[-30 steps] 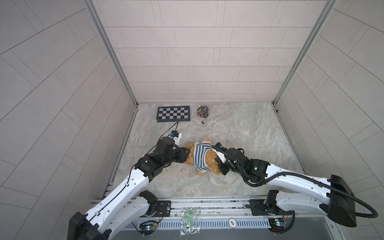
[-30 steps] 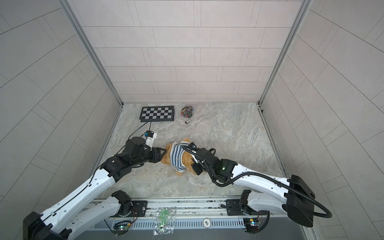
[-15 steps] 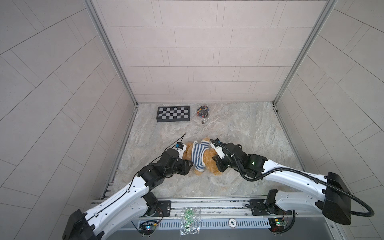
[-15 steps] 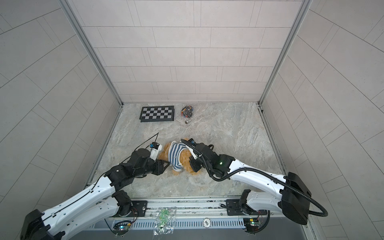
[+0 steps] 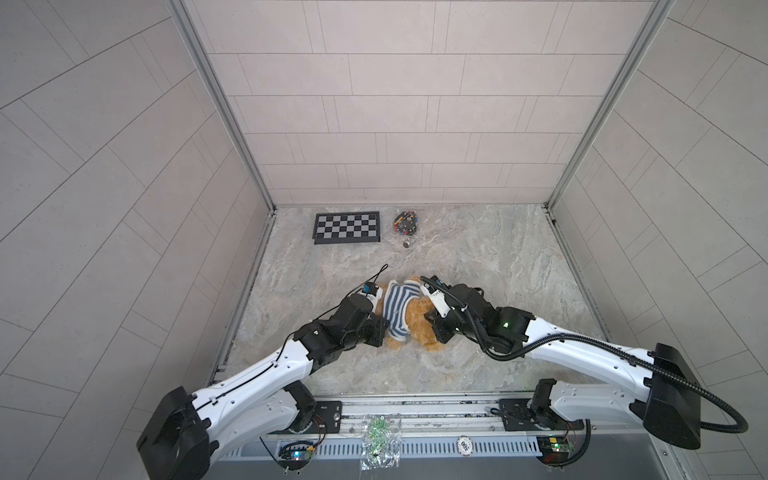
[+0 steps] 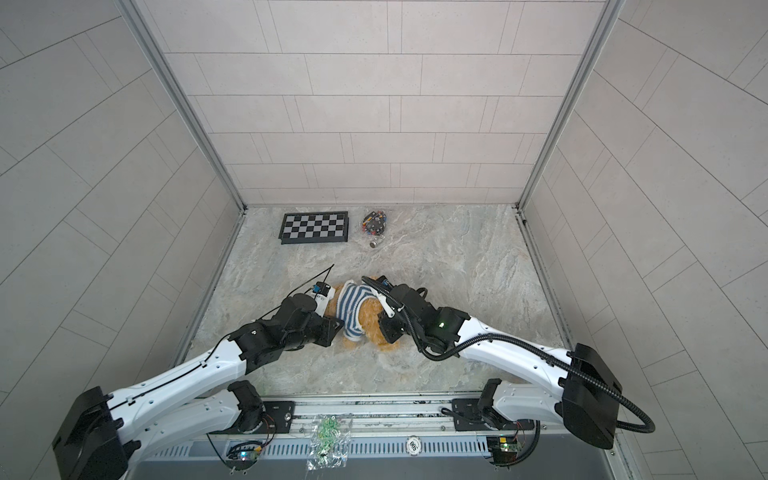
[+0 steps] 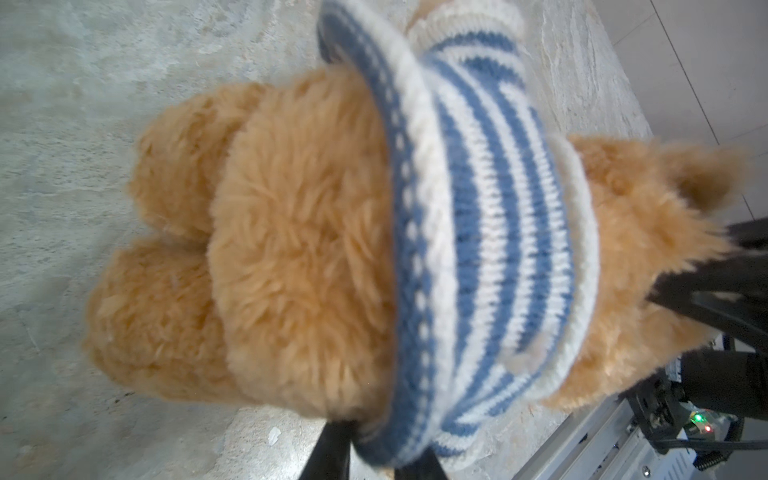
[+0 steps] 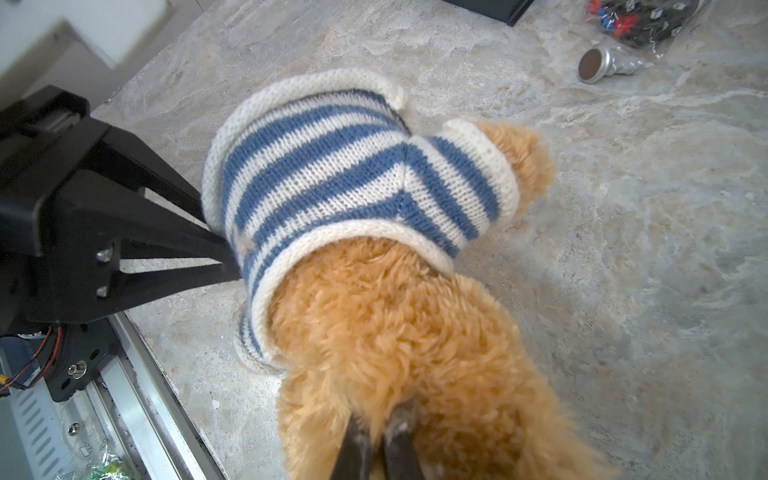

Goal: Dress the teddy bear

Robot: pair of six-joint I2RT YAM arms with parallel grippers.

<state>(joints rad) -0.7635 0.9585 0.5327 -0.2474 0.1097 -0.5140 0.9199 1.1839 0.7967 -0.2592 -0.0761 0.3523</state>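
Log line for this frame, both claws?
left claw: shut on shirt hem | right claw: shut on bear head | shirt: over torso, legs bare

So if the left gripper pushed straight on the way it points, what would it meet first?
The striped sweater: the left gripper has its jaws on the hem, so it would probably press into the teddy bear right behind.
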